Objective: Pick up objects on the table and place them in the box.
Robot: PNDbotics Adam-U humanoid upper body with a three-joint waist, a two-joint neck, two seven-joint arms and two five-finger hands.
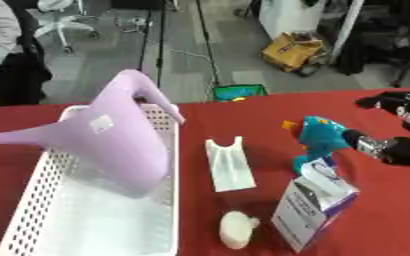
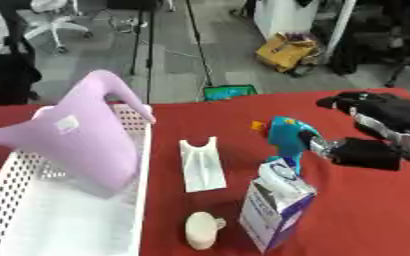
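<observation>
Lilac watering can (image 1: 112,135) tilted in white perforated box (image 1: 33,210); teal toy (image 2: 285,135), carton (image 2: 274,210), white holder (image 2: 200,165), cream lump (image 2: 201,230) on cloth.

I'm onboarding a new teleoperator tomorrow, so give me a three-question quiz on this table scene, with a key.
1. True or false: the lilac watering can already sits in the white basket.
2. Which thing is the right hand reaching toward? A) the carton B) the blue toy C) the white holder
3. Fill in: the small cream object lies on the red ____, just left of the carton.

Key
1. True; it leans inside the basket, spout pointing left.
2. B; the hand reaches toward the toy from the right.
3. Tablecloth.
</observation>
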